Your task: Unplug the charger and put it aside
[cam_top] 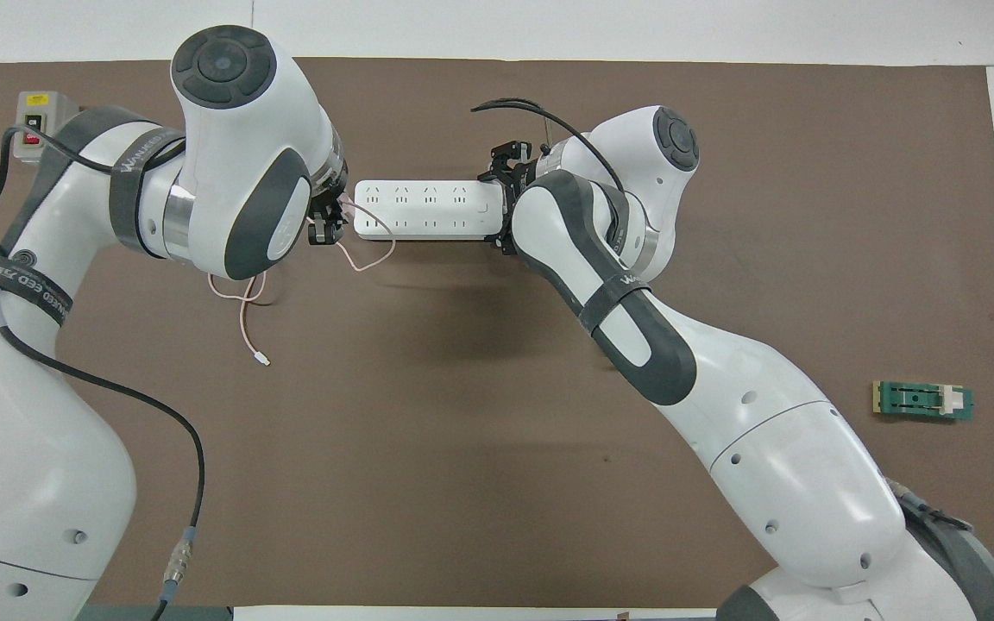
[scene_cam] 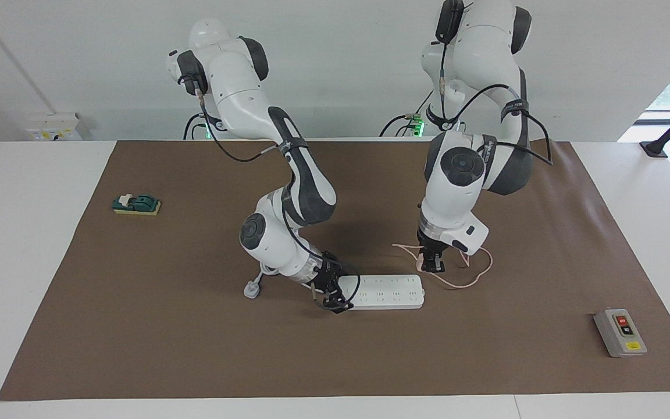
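My right end effector clamps white plastic power strip; my left end effector pinches small pale pink cube charger, off strip, well above brown worktop.

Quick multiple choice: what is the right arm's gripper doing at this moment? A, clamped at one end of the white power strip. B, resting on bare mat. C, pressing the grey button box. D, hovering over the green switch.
A: the right gripper sits at the end of the white power strip toward the right arm's end of the table.

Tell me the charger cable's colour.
Pale pink; the cable shows best in the overhead view, lying on the brown mat.
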`<action>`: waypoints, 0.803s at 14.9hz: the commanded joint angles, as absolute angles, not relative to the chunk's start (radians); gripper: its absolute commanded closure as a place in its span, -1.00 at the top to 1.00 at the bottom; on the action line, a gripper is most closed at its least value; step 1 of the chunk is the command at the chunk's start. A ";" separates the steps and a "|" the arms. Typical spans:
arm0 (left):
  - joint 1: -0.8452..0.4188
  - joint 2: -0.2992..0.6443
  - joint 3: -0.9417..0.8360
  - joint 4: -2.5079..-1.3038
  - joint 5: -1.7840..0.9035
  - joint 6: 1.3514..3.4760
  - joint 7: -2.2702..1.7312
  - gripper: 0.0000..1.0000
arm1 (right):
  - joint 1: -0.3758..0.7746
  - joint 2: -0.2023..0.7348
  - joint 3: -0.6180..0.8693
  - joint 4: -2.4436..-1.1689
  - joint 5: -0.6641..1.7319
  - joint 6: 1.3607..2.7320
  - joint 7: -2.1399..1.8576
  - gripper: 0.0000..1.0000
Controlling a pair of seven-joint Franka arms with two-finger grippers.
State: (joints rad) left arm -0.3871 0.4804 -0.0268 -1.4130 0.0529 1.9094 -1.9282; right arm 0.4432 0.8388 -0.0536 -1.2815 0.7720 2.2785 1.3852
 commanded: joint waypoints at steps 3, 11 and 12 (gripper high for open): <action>-0.376 0.465 -0.021 -1.433 0.054 1.896 -1.683 -1.00 | 0.439 0.871 -0.051 -1.233 0.781 2.293 1.381 1.00; -0.324 0.289 -0.021 -1.662 0.052 1.904 -1.127 -1.00 | 0.434 0.688 -0.069 -1.326 0.606 2.206 1.382 1.00; -0.316 0.276 -0.023 -1.690 0.052 1.902 -1.053 -1.00 | 0.433 0.646 -0.077 -1.362 0.580 2.188 1.382 1.00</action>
State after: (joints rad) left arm -0.3412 0.3481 -0.0207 -1.5810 0.0528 1.8996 -1.1958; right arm 0.4452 0.7519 -0.0676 -1.2718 0.6361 2.2279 1.3853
